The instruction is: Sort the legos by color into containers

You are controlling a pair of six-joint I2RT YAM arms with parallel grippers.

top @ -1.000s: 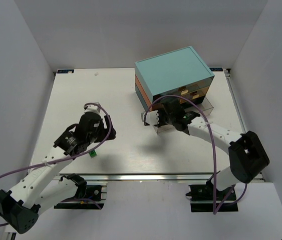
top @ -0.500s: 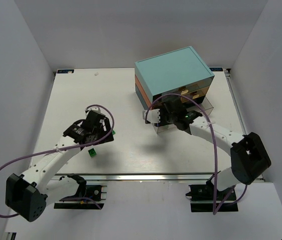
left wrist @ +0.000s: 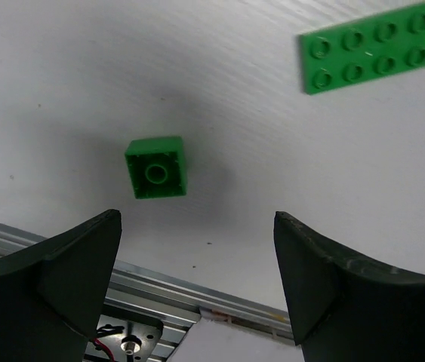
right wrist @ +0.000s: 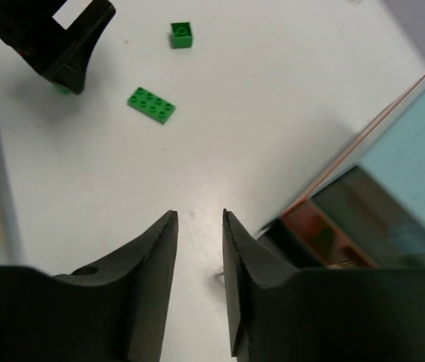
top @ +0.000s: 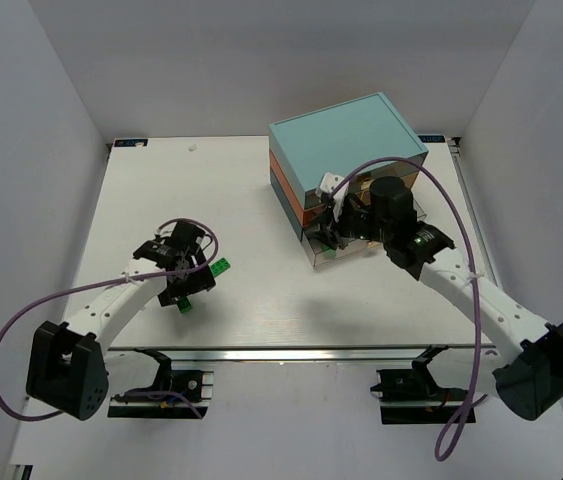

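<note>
Three green legos lie on the white table: two small square bricks (left wrist: 156, 167) (top: 185, 305) and a flat eight-stud plate (left wrist: 367, 47) (top: 220, 267). My left gripper (left wrist: 197, 219) (top: 182, 284) hovers over one small brick, open wide and holding nothing. The right wrist view also shows the plate (right wrist: 152, 105) and both small bricks (right wrist: 182, 34). My right gripper (right wrist: 198, 215) (top: 328, 232) hangs in front of the containers, a chest (top: 346, 150) with a pale teal top. Its jaws stand a little apart with nothing between them. A clear drawer (right wrist: 319, 228) is pulled out.
A metal rail (left wrist: 61, 241) runs along the table's near edge, just past my left fingers. A clear drawer (top: 417, 207) juts from the chest's right front. White walls close in the table on three sides. The left arm's head (right wrist: 53, 38) shows top left in the right wrist view.
The right arm has lifted and turned, still near the open drawer, and its jaws have narrowed. The left arm has shifted, so the green plate now shows beside it.
</note>
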